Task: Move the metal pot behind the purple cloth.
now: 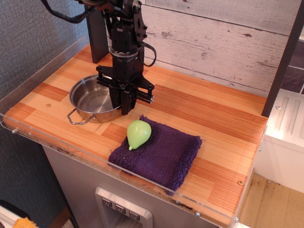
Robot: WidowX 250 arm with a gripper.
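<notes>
The metal pot (92, 99) is shallow and shiny, at the left of the wooden table, with a wire loop handle pointing to the front left. My gripper (125, 103) points straight down with its black fingers closed together on the pot's right rim. The purple cloth (164, 154) lies folded at the front middle of the table, to the right of and in front of the pot, not touching it. The pot's far handle is hidden behind the gripper.
A light green pear-shaped object (138, 134) lies on the cloth's left corner, just in front of the gripper. A clear acrylic wall (42, 61) runs along the table's left and front edges. A whitewashed plank wall (213, 42) stands at the back.
</notes>
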